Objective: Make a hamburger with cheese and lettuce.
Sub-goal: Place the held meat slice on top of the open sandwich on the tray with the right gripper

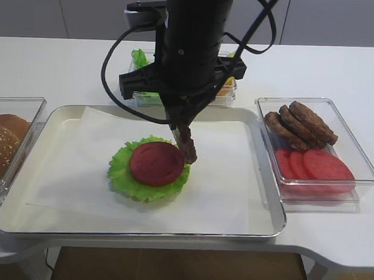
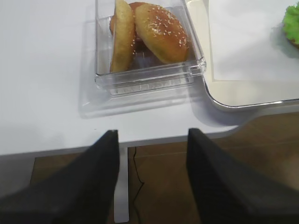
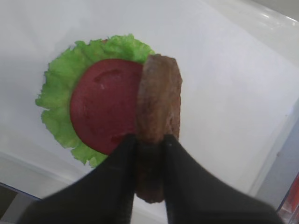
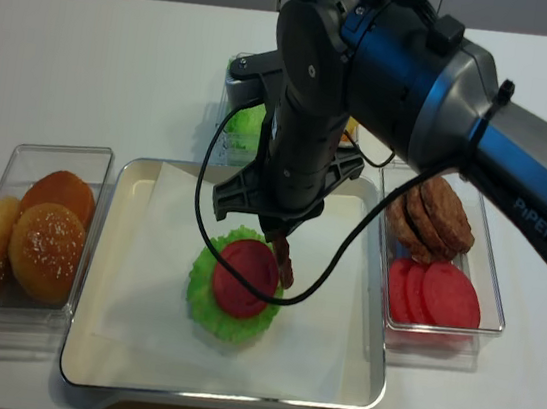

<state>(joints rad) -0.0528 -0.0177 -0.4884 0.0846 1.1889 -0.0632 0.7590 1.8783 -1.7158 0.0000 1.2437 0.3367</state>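
The hamburger stack is a frilly green lettuce [image 1: 120,168] with a red tomato slice [image 1: 156,163] on it, lying on paper in the tray [image 1: 268,199]. It also shows in the right wrist view, lettuce [image 3: 58,93] and tomato [image 3: 105,105]. My right gripper [image 3: 149,142] is shut on a brown patty [image 3: 159,102], held on edge just above the stack's right rim [image 1: 187,145]. The cheese is mostly hidden behind the arm; an orange sliver [image 1: 225,87] shows in the back box. My left gripper [image 2: 152,135] is open and empty over the table's front edge.
A clear box with sesame buns [image 1: 0,144] stands left of the tray, also in the left wrist view [image 2: 159,32]. A box with loose patties [image 1: 302,123] and tomato slices [image 1: 316,164] stands to the right. Spare lettuce [image 1: 140,57] sits in the back box.
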